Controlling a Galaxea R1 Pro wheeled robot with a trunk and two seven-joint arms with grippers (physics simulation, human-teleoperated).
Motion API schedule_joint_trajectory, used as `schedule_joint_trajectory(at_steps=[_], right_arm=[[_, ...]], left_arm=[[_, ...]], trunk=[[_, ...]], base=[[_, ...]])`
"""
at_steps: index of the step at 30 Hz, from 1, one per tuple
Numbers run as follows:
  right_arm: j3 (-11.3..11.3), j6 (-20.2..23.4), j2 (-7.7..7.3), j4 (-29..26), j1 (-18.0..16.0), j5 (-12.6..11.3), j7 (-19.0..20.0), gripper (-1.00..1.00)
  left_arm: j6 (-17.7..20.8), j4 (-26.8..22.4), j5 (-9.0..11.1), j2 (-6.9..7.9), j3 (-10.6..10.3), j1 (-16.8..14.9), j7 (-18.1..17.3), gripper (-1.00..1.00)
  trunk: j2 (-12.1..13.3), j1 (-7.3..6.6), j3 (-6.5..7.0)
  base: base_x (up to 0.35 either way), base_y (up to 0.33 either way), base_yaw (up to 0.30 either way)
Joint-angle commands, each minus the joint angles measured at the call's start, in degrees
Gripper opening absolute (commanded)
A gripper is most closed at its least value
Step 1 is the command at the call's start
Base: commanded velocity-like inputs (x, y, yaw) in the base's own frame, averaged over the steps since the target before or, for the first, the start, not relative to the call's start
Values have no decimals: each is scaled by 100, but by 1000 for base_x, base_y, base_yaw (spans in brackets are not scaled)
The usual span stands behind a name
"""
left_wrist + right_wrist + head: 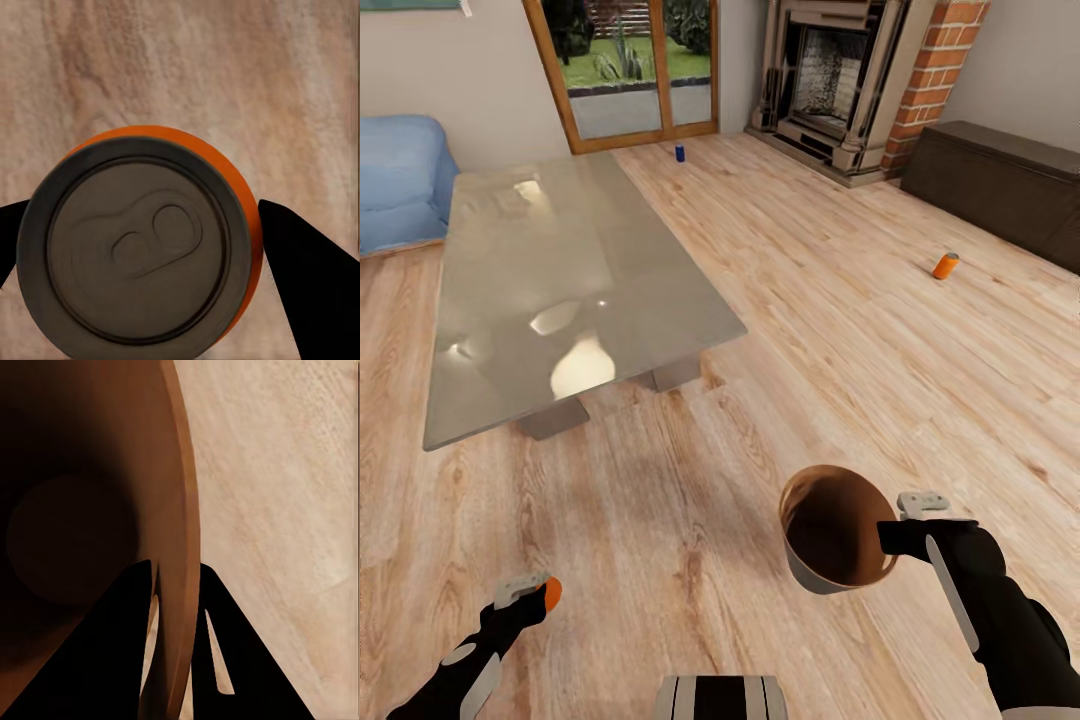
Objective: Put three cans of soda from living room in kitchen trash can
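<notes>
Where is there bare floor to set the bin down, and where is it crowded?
Bare planks lie between the stone-topped table and the held bin, and further between the table and the orange can on the floor. Crowded: near the fireplace and dark cabinet.

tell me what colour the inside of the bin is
Glossy brown-copper inside the trash can, clearest in the head view.

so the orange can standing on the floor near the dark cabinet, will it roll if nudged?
Probably not. The orange can stands upright on smooth plank floor, so a sideways push likely slides it or tips it over. Small, probably light; its round wall may slip from an off-centre grip.
</notes>
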Motion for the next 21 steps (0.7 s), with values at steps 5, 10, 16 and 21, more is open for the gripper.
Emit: schedule_joint_trajectory(at_steps=[5,10,16,21], right_arm=[[1,2,5,0,0,-81,21,-100],[50,2,8,0,0,-77,21,-100],[287,2,5,0,0,-73,22,-100],[320,2,4,0,0,-73,22,-100]], left_arm=[[0,1,-2,0,0,0,2,-100],[0,1,-2,0,0,0,2,-100],[0,1,-2,0,0,0,2,-100],[1,1,-2,0,0,0,2,-100]], trunk=[[202,-111,136],[403,-221,272],[643,-352,435],[844,-462,571]], base=[[0,0,0],[0,0,0],[0,0,0],[0,0,0]])
